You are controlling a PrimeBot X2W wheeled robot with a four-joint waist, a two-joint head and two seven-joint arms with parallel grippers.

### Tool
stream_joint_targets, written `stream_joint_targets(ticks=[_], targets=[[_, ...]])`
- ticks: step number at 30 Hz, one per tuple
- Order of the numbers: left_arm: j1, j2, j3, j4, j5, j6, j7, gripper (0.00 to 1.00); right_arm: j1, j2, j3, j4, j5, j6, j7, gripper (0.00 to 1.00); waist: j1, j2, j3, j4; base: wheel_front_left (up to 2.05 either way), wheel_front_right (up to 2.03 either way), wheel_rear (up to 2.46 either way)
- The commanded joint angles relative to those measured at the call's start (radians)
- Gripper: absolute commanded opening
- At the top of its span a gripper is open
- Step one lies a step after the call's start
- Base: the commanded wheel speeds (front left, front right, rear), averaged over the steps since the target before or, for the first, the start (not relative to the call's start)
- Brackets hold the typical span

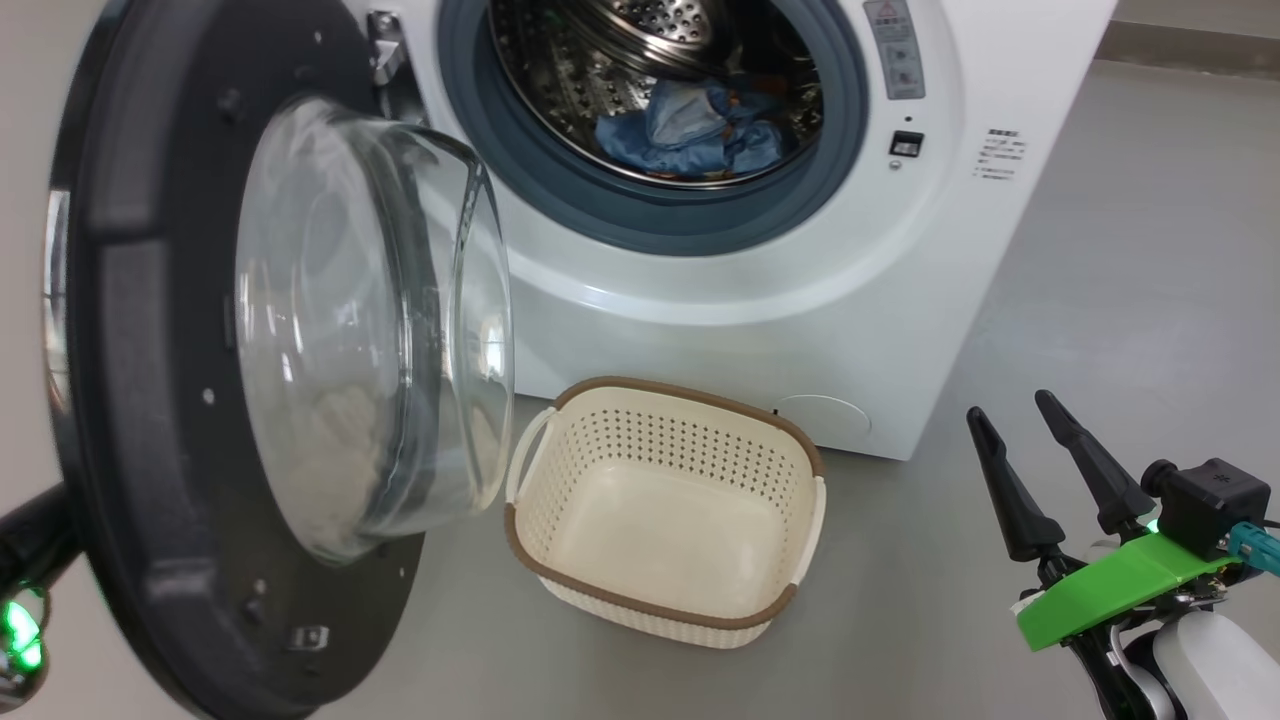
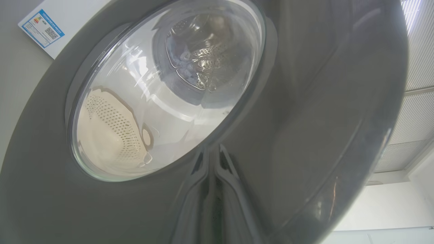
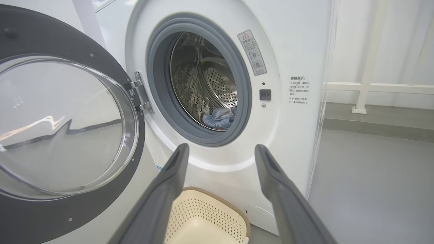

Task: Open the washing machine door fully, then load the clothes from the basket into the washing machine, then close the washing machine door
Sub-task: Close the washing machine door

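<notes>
- Right, L gripper (image 2: 213,154): fingers pinched together w/ nothing between them, tips up by the door (image 1: 140,400)'s glossy outer face, just under its glass bowl (image 1: 370,330). I can't tell if they touch it, as the gloss mirrors them.
- R gripper (image 1: 1010,404): jaws spread wide and holding nothing. It hovers low, right of the basket (image 1: 660,385), well apart from door and washer (image 1: 720,330).
- Door hangs wide on its hinge (image 3: 139,91), left of the opening, inner side toward me in head view.
- Clothes (image 1: 690,130): a blue bundle at the bottom of the drum (image 1: 560,90), behind the grey gasket (image 1: 640,225).
- Basket sits on the floor (image 1: 1100,300) just before the washer, below the opening, bare bottom showing.
- Door hides most of my L arm in head view. A dark bit and a green light (image 1: 20,625) peek out lower left.
- In L wrist view, basket and drum look warped thru the glass. Blue label (image 2: 42,28) sits top left, its text too small to read.
</notes>
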Motion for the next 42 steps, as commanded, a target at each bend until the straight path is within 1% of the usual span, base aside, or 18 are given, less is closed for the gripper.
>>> stream_joint_targets(ticks=[1,4,5,6,9,13,16,22,23,27,28,31,37,42], targets=[[-0.015,0.031,0.017,-0.056,-0.005,0.005,0.017,0.00,-0.004,-0.010,0.007,-0.027,-0.005,0.007,-0.009,1.00,0.0000,0.0000,0.002,-0.018,0.00,0.00,0.00],[-0.004,0.021,0.001,-0.105,0.001,0.030,0.021,0.00,-0.007,-0.004,0.004,-0.028,-0.008,0.007,-0.009,1.00,0.0000,0.0000,0.004,-0.046,0.00,0.00,0.00],[-0.004,0.021,0.001,-0.105,0.001,0.030,0.021,0.00,-0.007,-0.004,0.004,-0.028,-0.008,0.007,-0.009,1.00,0.0000,0.0000,0.004,-0.046,0.00,0.00,0.00],[-0.002,0.015,-0.005,-0.131,-0.002,0.042,0.026,0.00,-0.008,-0.001,0.000,-0.029,-0.008,0.007,-0.009,1.00,0.0000,0.0000,0.005,-0.069,0.00,0.00,0.00],[0.000,0.009,-0.008,-0.166,-0.012,0.059,0.036,0.00,-0.007,0.004,-0.003,-0.030,-0.010,0.007,-0.009,1.00,0.0000,0.0000,0.006,-0.108,0.00,0.00,0.00],[-0.003,0.003,-0.005,-0.201,-0.021,0.077,0.039,0.00,-0.002,0.008,-0.009,-0.032,-0.012,0.007,-0.009,1.00,0.0000,0.0000,0.009,-0.166,0.00,0.00,0.00],[-0.006,0.000,-0.007,-0.217,-0.021,0.082,0.038,0.00,0.001,0.011,-0.013,-0.035,-0.014,0.007,-0.009,1.00,0.0000,0.0000,0.013,-0.210,0.00,0.00,0.00],[-0.011,-0.009,-0.017,-0.241,-0.019,0.081,0.039,0.00,0.003,0.017,-0.019,-0.042,-0.019,0.007,-0.009,1.00,0.0000,0.0000,0.021,-0.296,0.00,0.00,0.00],[-0.015,-0.013,-0.018,-0.245,-0.013,0.079,0.031,0.00,0.004,0.019,-0.020,-0.043,-0.020,0.007,-0.009,1.00,0.0000,0.0000,0.022,-0.323,0.00,0.00,0.00],[-0.027,-0.025,-0.017,-0.251,0.036,0.057,-0.029,0.00,0.004,0.022,-0.021,-0.046,-0.021,0.007,-0.009,1.00,0.0000,0.0000,0.023,-0.381,0.00,0.00,0.00],[-0.027,-0.025,-0.017,-0.251,0.036,0.057,-0.029,0.00,0.004,0.022,-0.021,-0.046,-0.021,0.007,-0.009,1.00,0.0000,0.0000,0.023,-0.381,0.00,0.00,0.00],[-0.042,-0.041,-0.012,-0.251,0.055,0.046,-0.069,0.00,0.007,0.023,-0.022,-0.046,-0.022,0.007,-0.009,1.00,0.0000,0.0000,0.026,-0.422,0.00,0.00,0.00],[-0.069,-0.051,-0.010,-0.238,0.101,0.036,-0.129,0.00,0.008,0.028,-0.023,-0.049,-0.020,0.007,-0.009,1.00,0.0000,0.0000,0.037,-0.489,0.00,0.00,0.00],[-0.091,-0.059,-0.013,-0.213,0.125,0.020,-0.162,0.00,0.006,0.028,-0.024,-0.049,-0.019,0.007,-0.009,1.00,0.0000,0.0000,0.040,-0.523,0.00,0.00,0.00]])
